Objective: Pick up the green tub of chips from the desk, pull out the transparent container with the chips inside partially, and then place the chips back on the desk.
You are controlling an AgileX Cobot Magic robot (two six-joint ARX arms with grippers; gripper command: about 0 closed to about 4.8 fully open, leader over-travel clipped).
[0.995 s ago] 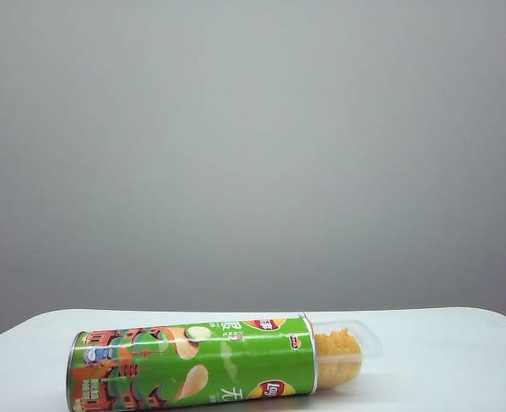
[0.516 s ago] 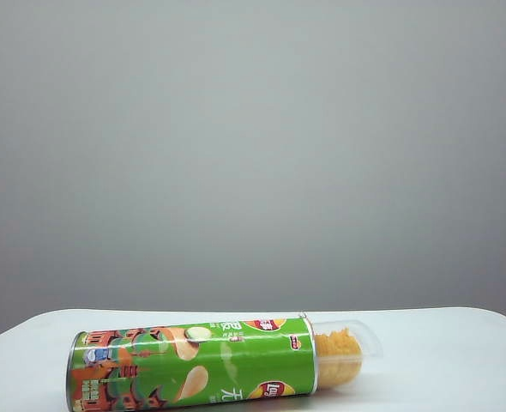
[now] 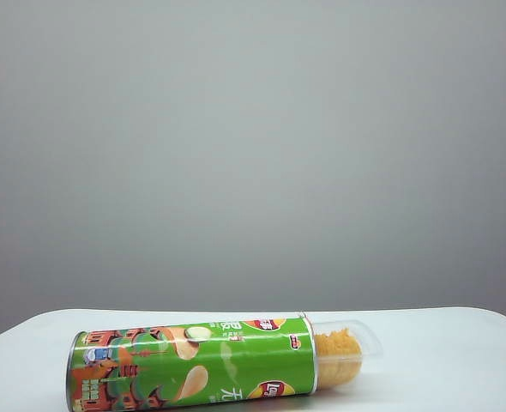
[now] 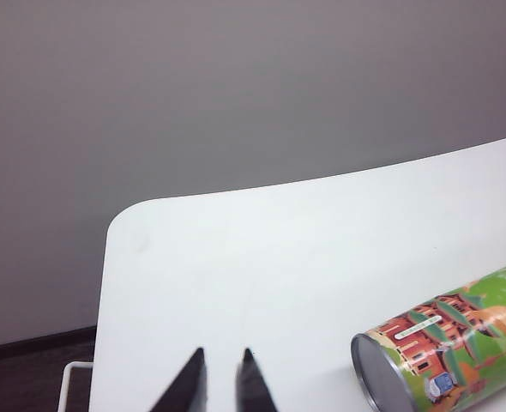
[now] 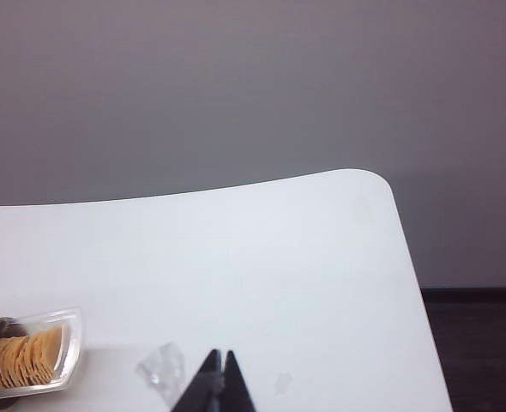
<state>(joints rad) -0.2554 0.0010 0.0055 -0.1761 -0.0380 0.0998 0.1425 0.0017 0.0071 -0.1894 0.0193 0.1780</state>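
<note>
The green tub of chips [image 3: 193, 365] lies on its side on the white desk [image 3: 442, 343], its building-art end to the left. From its right end the transparent container [image 3: 356, 339] sticks out partway, with the orange-yellow chips [image 3: 337, 352] showing inside. Neither gripper appears in the exterior view. In the left wrist view my left gripper [image 4: 223, 352] hovers over bare desk with a gap between its fingers and nothing in it, away from the tub's silver closed end [image 4: 375, 376]. My right gripper [image 5: 221, 352] is shut and empty, away from the container [image 5: 64, 343] and chips [image 5: 17, 360].
A small scrap of clear plastic [image 5: 161, 369] lies on the desk close to the right gripper. The desk's rounded corners [image 4: 124, 223] drop off to a dark floor [image 5: 476, 343]. A white rail [image 4: 69, 378] stands beside the desk's edge near the left gripper.
</note>
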